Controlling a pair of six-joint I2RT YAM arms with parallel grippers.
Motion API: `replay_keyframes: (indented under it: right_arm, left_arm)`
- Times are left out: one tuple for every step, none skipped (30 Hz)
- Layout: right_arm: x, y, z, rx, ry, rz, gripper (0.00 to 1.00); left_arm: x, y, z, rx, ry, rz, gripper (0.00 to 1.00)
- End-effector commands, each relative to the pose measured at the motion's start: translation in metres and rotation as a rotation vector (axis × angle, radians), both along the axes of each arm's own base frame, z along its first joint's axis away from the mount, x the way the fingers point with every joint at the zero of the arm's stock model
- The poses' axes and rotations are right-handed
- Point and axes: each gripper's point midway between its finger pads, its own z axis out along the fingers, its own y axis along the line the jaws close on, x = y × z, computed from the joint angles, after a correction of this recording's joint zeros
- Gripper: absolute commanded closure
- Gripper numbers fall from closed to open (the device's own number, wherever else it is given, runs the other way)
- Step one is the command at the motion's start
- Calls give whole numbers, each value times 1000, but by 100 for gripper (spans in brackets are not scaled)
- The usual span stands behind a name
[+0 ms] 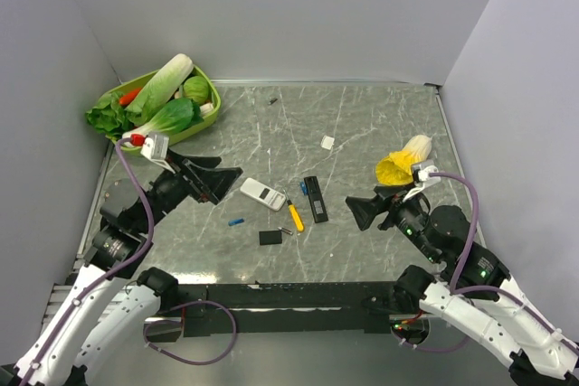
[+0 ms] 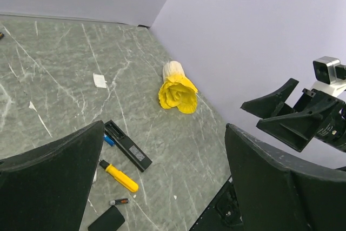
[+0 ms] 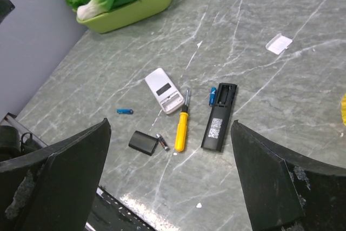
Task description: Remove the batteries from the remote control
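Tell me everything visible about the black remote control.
The slim black rectangular plastic remote control lies flat, back side up, near the middle of the grey marble-patterned table. A pale label sits on its back; the battery bay at its far end is uncovered. A small blue cylindrical battery lies alongside that end, seemingly touching. Whether cells remain inside is unclear.

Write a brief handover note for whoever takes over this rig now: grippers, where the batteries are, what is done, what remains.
Left gripper: open, empty, hovering left of the white remote.
Right gripper: open, empty, right of the black remote.
Batteries: one blue battery lies loose on the table near the white remote. A second blue battery lies against the black remote's open end. A dark battery lies beside the black cover.
Done: at least three cells lie out.
Left: check both compartments; I cannot tell if any cell is inside.
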Motion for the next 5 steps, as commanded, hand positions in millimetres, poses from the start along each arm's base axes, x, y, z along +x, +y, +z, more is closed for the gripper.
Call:
replay_keyframes:
  right_arm:
    - [0, -3, 2, -5, 6, -13, 0]
    - [0, -3, 1, -6, 8, -16, 0]
    - [1, -3, -1, -7, 14, -20, 0]
    - [1, -3, -2, -9, 17, -20, 0]
    - [1, -3, -2, -6, 13, -20, 0]
  left_arm:
    - [-3, 1, 12, -13, -67, -3, 3]
    - [-3, 0, 10, -11, -64, -6, 3]
    - [-3, 0, 10, -11, -64, -6, 3]
    - [-2, 0, 10, -11, -63, -3, 3]
    - [-2, 1, 10, -13, -63, -2, 3]
